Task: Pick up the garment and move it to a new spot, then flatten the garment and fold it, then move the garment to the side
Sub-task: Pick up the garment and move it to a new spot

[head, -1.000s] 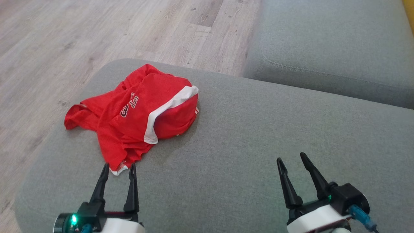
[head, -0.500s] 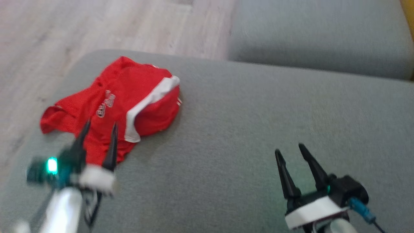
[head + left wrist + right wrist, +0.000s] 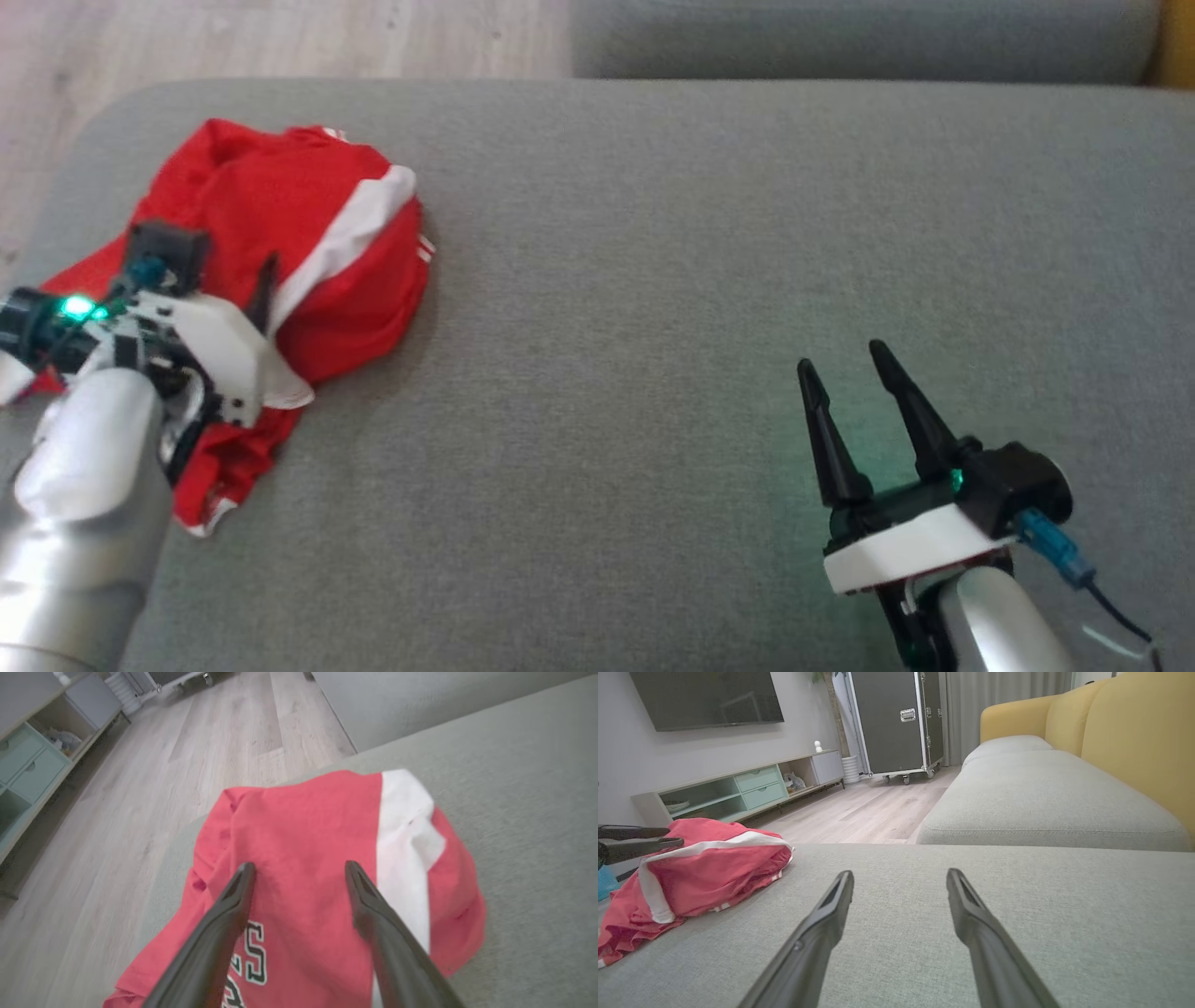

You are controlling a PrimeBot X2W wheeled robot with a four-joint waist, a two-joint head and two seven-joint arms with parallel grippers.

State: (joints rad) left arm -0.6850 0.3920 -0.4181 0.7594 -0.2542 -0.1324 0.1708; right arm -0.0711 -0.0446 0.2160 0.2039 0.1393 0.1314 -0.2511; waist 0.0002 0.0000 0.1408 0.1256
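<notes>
A crumpled red garment [image 3: 317, 224] with a white stripe and lettering lies at the left end of the grey couch cushion [image 3: 672, 280]. My left gripper [image 3: 233, 280] hovers over it, and the forearm covers part of the cloth. In the left wrist view that gripper [image 3: 299, 865] is open, its two fingers spread above the red fabric [image 3: 308, 826] with nothing between them. My right gripper [image 3: 840, 359] is open over bare cushion at the right, well away from the garment. The right wrist view shows the garment [image 3: 705, 868] at the left, beyond the spread right gripper [image 3: 900, 872].
The cushion's rounded left edge drops to wooden floor [image 3: 233, 37]. A second grey cushion [image 3: 840, 37] lies beyond a gap at the top. The yellow backrest [image 3: 1134, 742], a low TV console [image 3: 738, 788] and a black wheeled case [image 3: 896, 718] stand farther off.
The head camera has tilted down, shifting the whole picture. My left arm has reached forward from the garment's near hem to over its middle. The right gripper has shifted and turned slightly, still open.
</notes>
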